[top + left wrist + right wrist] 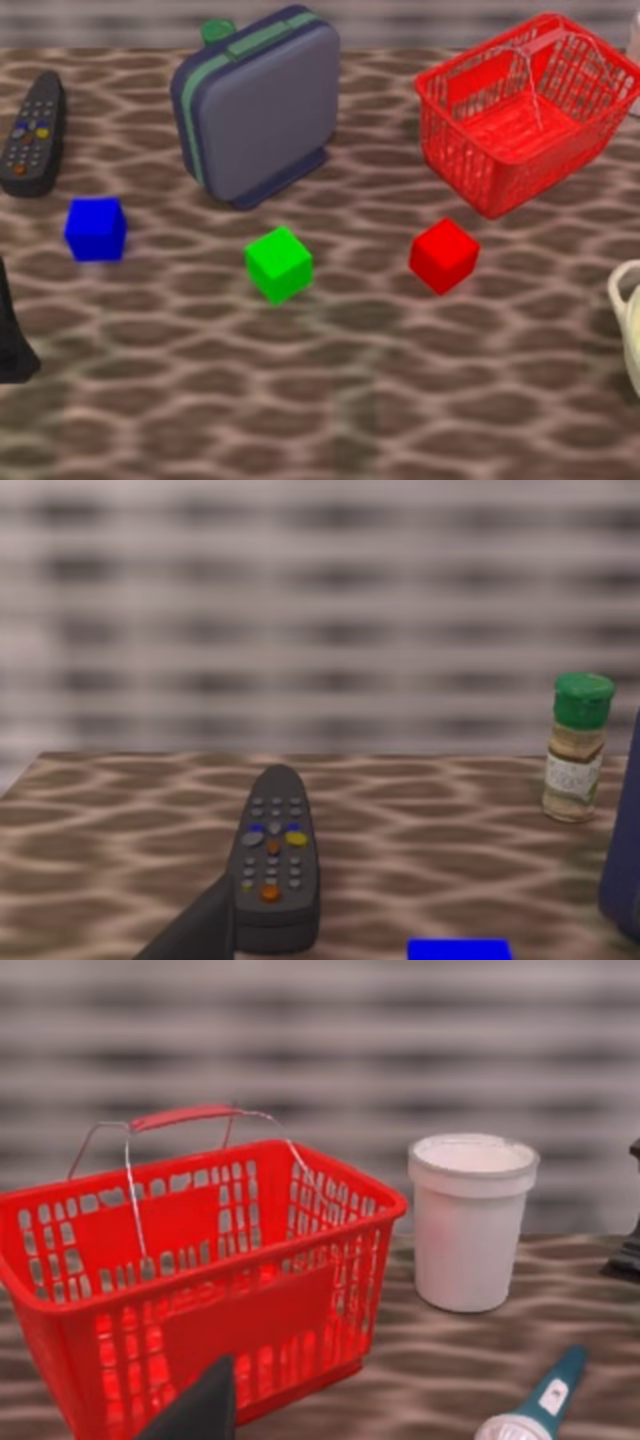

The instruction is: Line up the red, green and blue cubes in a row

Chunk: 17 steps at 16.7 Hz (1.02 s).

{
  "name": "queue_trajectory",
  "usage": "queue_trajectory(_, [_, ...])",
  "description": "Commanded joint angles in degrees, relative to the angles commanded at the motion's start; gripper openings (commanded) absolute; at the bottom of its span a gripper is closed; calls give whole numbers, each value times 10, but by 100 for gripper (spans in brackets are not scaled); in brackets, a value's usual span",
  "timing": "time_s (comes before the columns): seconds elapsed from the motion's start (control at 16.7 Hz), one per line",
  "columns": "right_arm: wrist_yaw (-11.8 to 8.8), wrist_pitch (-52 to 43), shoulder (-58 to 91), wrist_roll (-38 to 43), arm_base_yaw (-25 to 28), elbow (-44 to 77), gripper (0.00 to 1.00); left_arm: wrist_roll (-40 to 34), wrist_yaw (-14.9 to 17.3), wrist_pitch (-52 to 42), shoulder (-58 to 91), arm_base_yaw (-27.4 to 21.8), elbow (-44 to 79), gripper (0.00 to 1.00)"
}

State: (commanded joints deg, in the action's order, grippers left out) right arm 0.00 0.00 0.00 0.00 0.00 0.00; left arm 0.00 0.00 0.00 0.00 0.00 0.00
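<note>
Three cubes on desk, roughly in row, well apart: blue cube (95, 228) left, green cube (279, 263) middle, red cube (444, 255) right. Risk: green sits slightly nearer than others, rotated; nudge could skew row. Left arm parked at left edge, right arm unseen from above; end effector states: cannot tell.

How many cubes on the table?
3, none held: blue cube at left near the remote, green cube mid-table, red cube right, before the basket.
</note>
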Motion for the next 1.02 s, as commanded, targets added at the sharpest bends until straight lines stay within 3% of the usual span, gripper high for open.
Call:
queue_trajectory(0.24, [-1, -12, 17, -2, 6, 17, 100, 0, 0, 0, 0, 0, 0, 100])
queue_trajectory(0.48, [-3, -81, 125, -13, 35, 124, 100, 0, 0, 0, 0, 0, 0, 100])
queue_trajectory(1.02, [0, -365, 673, -58, 139, 572, 100, 0, 0, 0, 0, 0, 0, 100])
